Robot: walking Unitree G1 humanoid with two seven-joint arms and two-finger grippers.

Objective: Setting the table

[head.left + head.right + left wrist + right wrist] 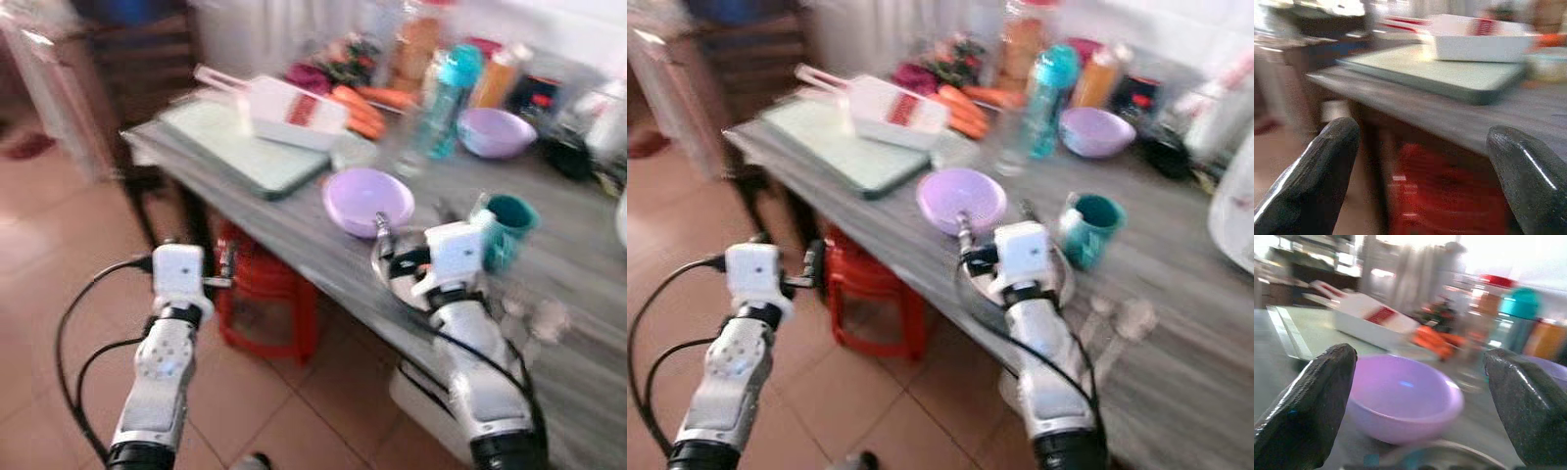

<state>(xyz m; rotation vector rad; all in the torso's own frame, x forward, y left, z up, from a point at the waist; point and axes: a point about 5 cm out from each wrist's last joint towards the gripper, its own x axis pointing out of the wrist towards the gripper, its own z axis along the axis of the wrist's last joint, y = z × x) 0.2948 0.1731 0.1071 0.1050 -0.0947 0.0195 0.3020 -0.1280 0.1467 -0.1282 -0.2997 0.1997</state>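
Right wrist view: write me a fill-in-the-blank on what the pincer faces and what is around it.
1. The open right pincer faces a ____ bowl.
2. Behind that bowl lie orange ____.
3. The mug beside the right arm is ____.
4. Under the table stands a ____ stool.

Missing: purple; carrots; teal; red

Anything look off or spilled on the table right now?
No spill or damage is visible, though the frames are blurred. The near purple bowl and teal mug stand upright; a white slicer rests tilted on the green board.
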